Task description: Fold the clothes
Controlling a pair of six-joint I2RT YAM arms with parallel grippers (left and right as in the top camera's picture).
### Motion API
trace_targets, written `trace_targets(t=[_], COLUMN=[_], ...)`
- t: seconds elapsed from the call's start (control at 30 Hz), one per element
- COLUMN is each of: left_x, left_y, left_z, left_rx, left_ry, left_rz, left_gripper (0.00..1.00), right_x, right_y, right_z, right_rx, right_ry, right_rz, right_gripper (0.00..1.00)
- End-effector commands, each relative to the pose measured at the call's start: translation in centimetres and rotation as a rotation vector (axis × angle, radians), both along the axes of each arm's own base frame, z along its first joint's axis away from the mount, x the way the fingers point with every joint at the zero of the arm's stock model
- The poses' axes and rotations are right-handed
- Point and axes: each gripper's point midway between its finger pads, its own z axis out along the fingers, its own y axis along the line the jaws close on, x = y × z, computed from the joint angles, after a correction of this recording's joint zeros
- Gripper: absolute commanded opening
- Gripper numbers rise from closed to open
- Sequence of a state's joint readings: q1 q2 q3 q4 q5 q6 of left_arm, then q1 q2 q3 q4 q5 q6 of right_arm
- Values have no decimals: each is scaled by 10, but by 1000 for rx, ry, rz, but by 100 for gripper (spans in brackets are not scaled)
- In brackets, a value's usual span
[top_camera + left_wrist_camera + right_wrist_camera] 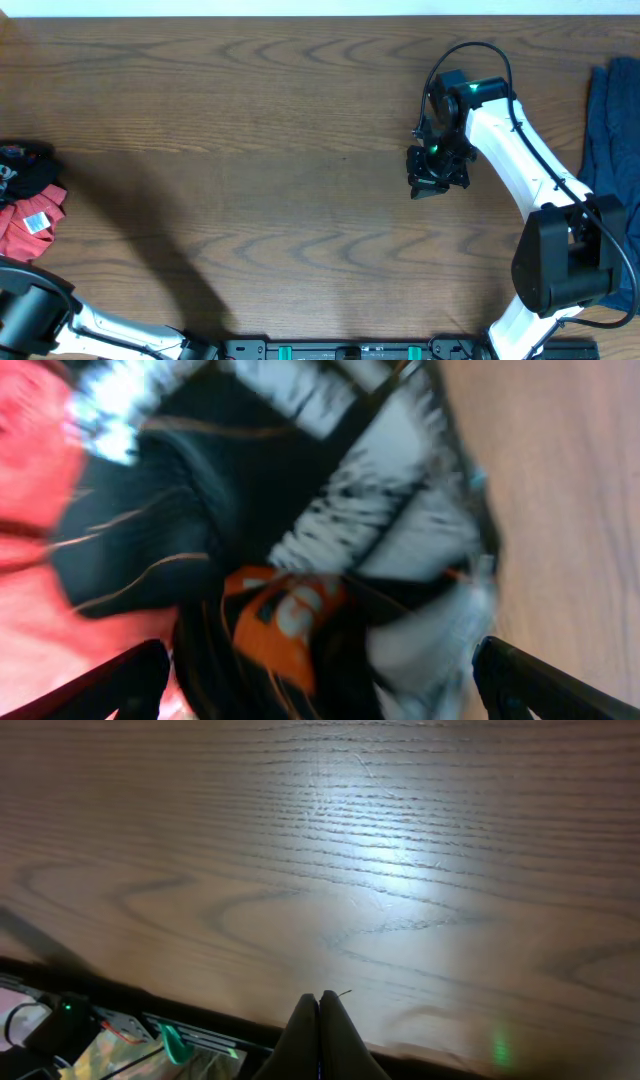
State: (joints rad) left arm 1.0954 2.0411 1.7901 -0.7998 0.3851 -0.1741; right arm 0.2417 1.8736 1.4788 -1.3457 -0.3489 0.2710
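**Position of the work.** The black jersey lies bunched at the far left edge of the surface. It rests partly on a red shirt. A dark blue garment lies at the far right edge, well apart from both.

**Governing relation.** The left gripper hangs directly above the jersey, jaws spread to full width and holding nothing. The fabric fills the gap between its fingers. The jersey is crumpled, so no long axis can be determined. The likely next move is a straight descent onto the heap.

**Arm selection.** The left arm is clearly the nearer one. The right gripper is closed tight on nothing, over bare wood right of centre, closer to the blue garment than to the jersey.

**Markings.** The jersey has white logo panels and an orange patch with white lettering, both too blurred to read. The white label on the red shirt is too small to read.
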Motion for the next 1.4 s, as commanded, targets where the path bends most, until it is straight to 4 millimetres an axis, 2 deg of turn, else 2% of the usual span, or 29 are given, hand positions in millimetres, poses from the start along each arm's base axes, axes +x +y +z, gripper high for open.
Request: trace_targets(t=[0.0, 0.17, 0.4, 0.6, 0.73, 1.17, 1.37], left_x=[8, 29, 70, 95, 100, 110, 120], left_y=[-6, -20, -53, -77, -79, -84, -99], left_z=[-13, -13, -10, -9, -7, -1, -10], left_rx=[-17, -33, -39, -54, -74, -90, -22], left_ry=[12, -19, -47, -54, -71, -130, -24], left_rz=[-43, -95, -206, -248, -211, -242, -281], left_gripper=[98, 98, 98, 98, 98, 98, 98], right_x=[-3, -2, -2, -2, -2, -2, 3], right_y=[8, 9, 8, 8, 9, 9, 10], right_z=[2, 2, 2, 1, 1, 1, 1], right_rx=[25, 26, 25, 25, 25, 26, 31], right_ry=[5, 3, 3, 2, 1, 0, -18], right_rz=[9, 8, 9, 9, 9, 9, 9], right_gripper=[1, 1, 1, 1, 1, 1, 1])
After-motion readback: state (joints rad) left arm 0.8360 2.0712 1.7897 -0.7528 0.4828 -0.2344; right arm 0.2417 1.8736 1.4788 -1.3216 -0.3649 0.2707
